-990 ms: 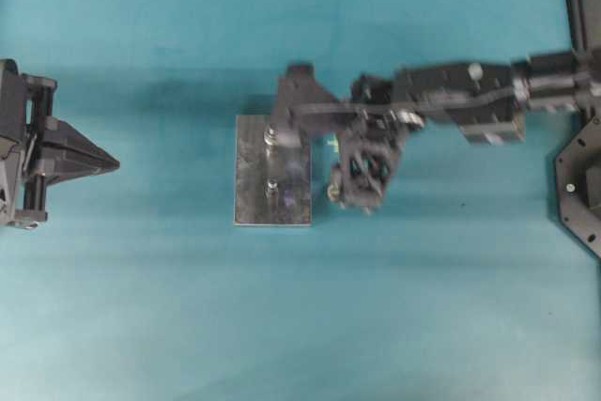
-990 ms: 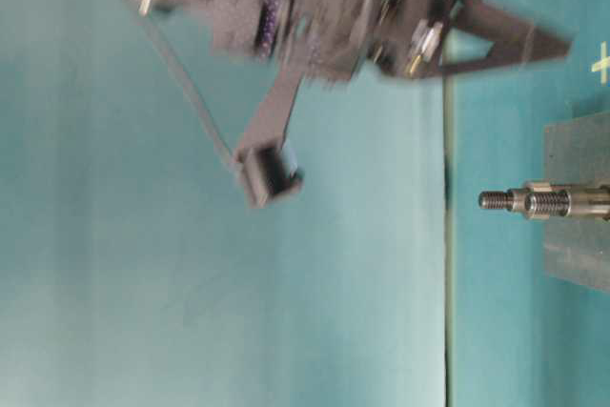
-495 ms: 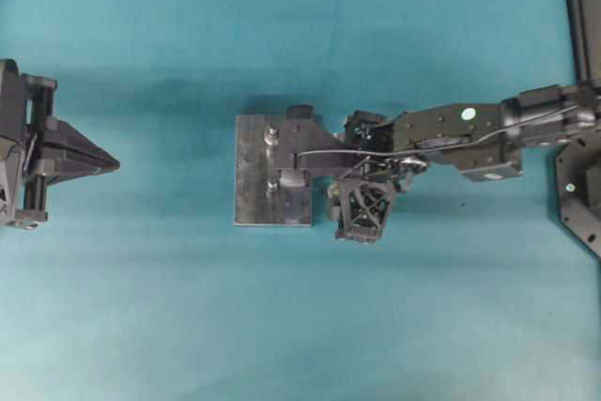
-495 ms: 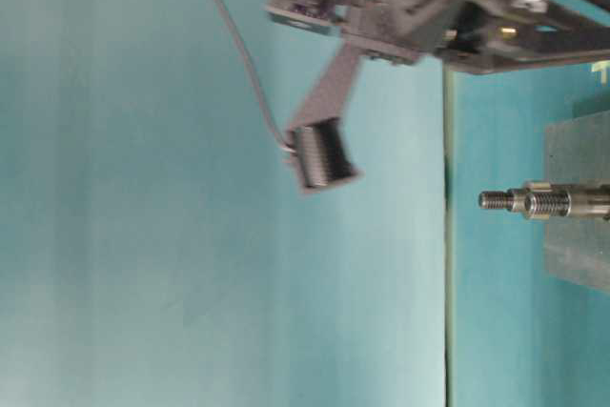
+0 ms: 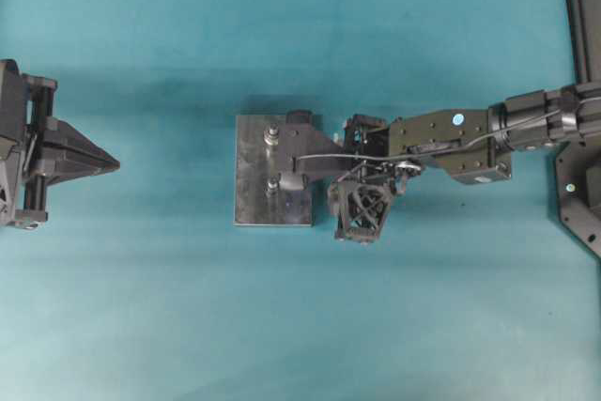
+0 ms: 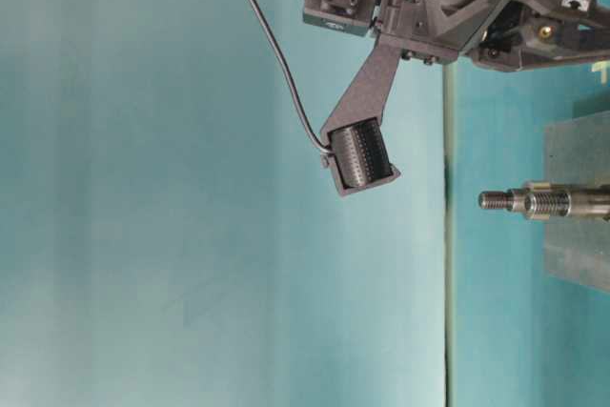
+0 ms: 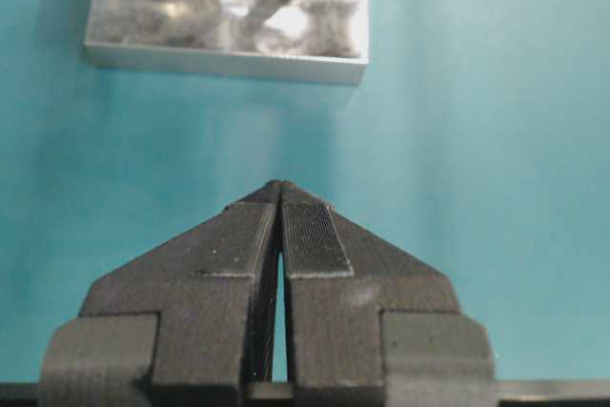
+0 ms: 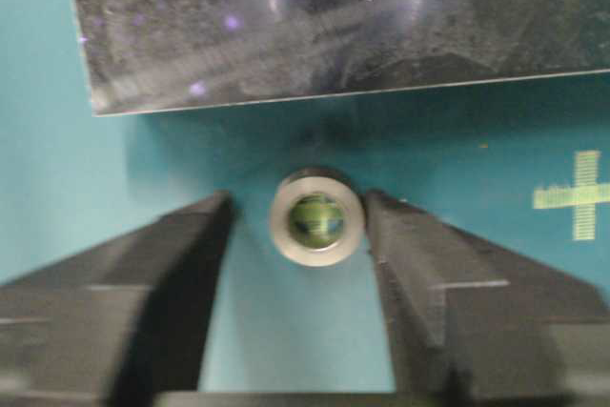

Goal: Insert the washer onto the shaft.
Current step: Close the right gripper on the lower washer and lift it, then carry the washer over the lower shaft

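Observation:
The washer (image 8: 315,219), a small metal ring, lies flat on the teal table just off the edge of the grey metal plate (image 8: 334,16). My right gripper (image 8: 297,205) is down around it and open. One finger (image 8: 419,264) stands almost against the ring, while the other finger (image 8: 181,264) is a small gap away. Two threaded shafts (image 5: 272,135) (image 5: 271,185) stand upright on the plate (image 5: 252,199); the table-level view shows a shaft (image 6: 534,201) side-on. Far left, my left gripper (image 5: 113,163) rests shut and empty, its tips (image 7: 279,185) pointing at the plate (image 7: 229,40).
My right arm (image 5: 451,143) reaches in from the right, with its wrist camera (image 6: 362,154) hanging over the plate's near edge. A yellow-green cross mark (image 8: 581,195) is on the table beside the washer. Open teal table lies between my left gripper and the plate.
My right arm has swung in and come down beside the plate, and its jaws have narrowed around the washer. My left gripper has not moved.

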Robot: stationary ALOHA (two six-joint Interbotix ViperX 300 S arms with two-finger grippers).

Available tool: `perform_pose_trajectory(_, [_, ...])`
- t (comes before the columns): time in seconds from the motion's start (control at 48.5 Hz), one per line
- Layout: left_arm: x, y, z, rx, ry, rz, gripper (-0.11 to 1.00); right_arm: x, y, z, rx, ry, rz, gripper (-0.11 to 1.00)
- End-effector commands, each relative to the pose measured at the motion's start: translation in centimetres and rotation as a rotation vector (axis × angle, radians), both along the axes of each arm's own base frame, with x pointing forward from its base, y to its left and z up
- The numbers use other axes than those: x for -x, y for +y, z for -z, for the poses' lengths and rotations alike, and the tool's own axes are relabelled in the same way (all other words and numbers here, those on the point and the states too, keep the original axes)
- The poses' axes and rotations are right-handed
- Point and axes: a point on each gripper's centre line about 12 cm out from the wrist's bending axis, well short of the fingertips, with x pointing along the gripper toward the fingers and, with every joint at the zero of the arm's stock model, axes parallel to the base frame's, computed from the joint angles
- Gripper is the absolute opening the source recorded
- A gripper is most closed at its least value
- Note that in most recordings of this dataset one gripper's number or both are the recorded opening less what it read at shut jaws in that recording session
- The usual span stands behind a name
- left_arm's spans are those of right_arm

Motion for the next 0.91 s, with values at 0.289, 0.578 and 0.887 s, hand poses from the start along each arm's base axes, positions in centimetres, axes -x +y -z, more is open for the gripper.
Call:
perform_pose_trajectory(0.289, [-0.3, 0.0, -0.6, 0.001, -0.020, -0.001, 0.00, -0.2, 0.0, -2.0, -0.007, -0.035, 0.011, 0.33])
perform_pose_trajectory(0.578, [-0.4, 0.0, -0.6, 0.002, -0.023, -0.001, 0.00, -1.2, -0.1, -7.2, -0.012, -0.100, 0.006, 0.33])
perform_pose_trajectory(0.887, [-0.3, 0.0, -0.7, 0.002, -0.026, -0.001, 0.00, -4.8, -0.4, -10.8, 0.015, -0.198, -0.016, 0.33])
